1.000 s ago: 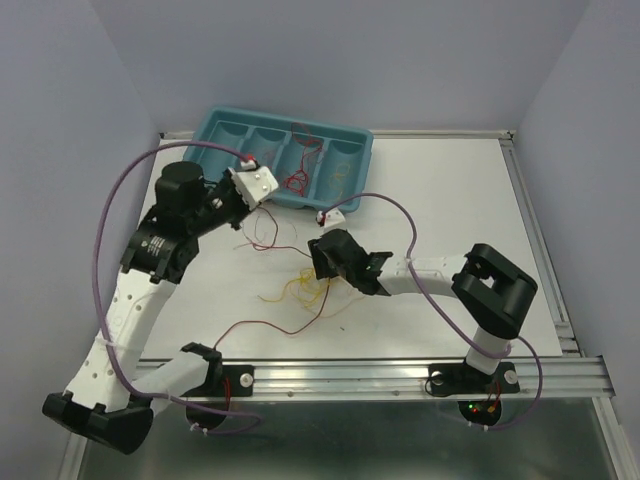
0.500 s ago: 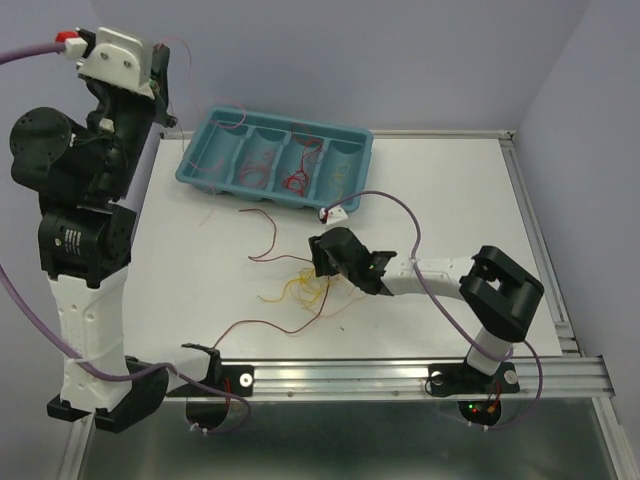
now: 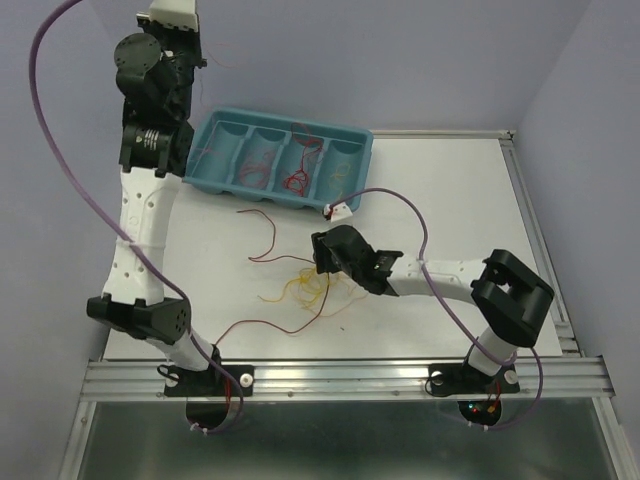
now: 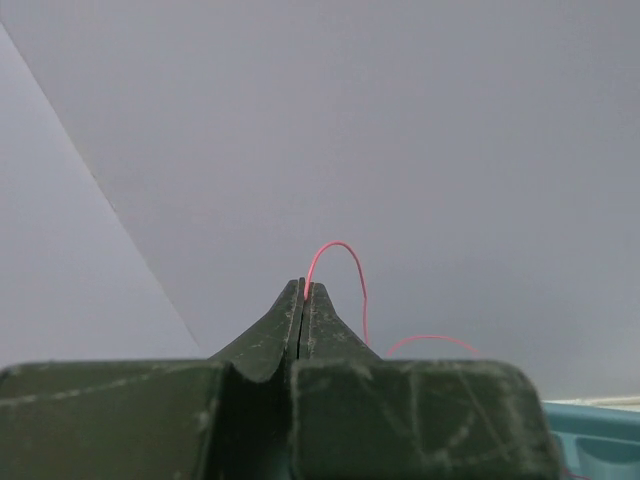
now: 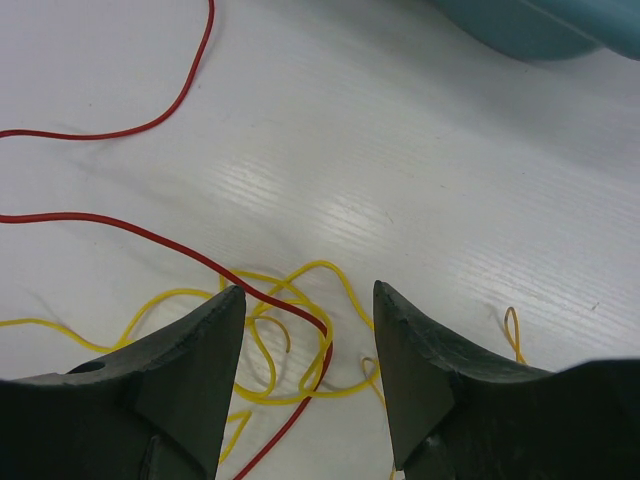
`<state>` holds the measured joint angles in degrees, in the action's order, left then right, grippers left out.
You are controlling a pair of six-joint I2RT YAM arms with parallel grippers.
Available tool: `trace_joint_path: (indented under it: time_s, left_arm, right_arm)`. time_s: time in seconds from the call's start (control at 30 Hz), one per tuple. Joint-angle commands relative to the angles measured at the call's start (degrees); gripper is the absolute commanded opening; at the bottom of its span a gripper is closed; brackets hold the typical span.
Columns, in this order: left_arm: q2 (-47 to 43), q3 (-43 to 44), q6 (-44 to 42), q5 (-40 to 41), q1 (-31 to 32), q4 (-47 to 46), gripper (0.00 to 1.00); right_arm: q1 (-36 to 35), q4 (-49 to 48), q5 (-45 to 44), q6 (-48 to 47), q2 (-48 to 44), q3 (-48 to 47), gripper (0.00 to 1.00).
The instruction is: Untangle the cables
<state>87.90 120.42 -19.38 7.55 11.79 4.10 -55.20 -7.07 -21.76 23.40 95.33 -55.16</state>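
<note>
At the top view's upper left, the left gripper is pinching a red cable, having swung it high above the tray, one strand freed. The right gripper is hovering, fingers apart, over the yellow tangle mid-frame.

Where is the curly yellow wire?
In the top view, the yellow wire lies tangled on the table near the middle, just beside the tips of the open right gripper and nearer the arm bases than the blue tray.
</note>
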Motion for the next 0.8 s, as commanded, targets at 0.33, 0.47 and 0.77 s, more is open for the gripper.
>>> trace_joint_path:
  time_s: [0.33,0.47,0.77]
  left_arm:
    - [11.9,-2.2,11.5,2.3,-3.3,-13.6,0.00]
    - [15.5,-5.3,14.2,1.5,-3.4,-15.5,0.00]
    - [19.1,-10.9,16.9,-1.7,-3.5,-20.1,0.00]
  right_arm:
    - [0.0,-2.5,-4.3,2.2,-5.7,3.7,0.59]
    - [0.1,-2.8,-4.6,2.4,-6.9,4.6,0.59]
    - [0.0,-3.2,-5.2,2.7,-8.6,5.5,0.59]
